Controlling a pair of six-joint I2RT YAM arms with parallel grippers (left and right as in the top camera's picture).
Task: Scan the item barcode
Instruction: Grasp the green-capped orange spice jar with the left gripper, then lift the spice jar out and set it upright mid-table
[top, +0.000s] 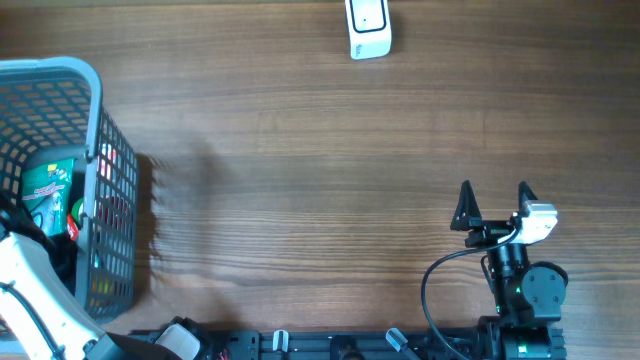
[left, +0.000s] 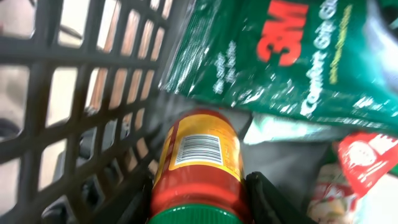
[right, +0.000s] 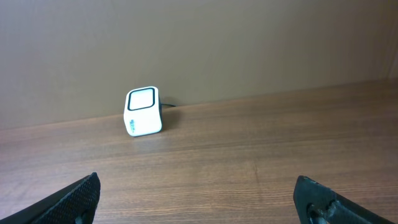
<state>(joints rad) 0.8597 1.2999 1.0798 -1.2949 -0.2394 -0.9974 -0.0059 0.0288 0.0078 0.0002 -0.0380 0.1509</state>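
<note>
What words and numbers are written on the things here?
"3M", red letters, on the green packet.
"Comfort Grip", white, blurry, on the same packet.
Digits under the barcode on the bottle: too blurred.
Print on the red packet: too blurred.
Marks on the white box: too small.

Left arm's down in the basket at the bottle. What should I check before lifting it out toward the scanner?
1. Left gripper straddles the bottle: ok.
2. Firm grip on it: cannot tell.
3. Barcode faces the wrist camera, uncovered: ok.
4. Way up: green 3M packet lies clear of the bottle's far end: ok.
5. Scanner stands in the open, nothing in front of it: ok.
6. Right gripper open, away from the likely route: ok.
</note>
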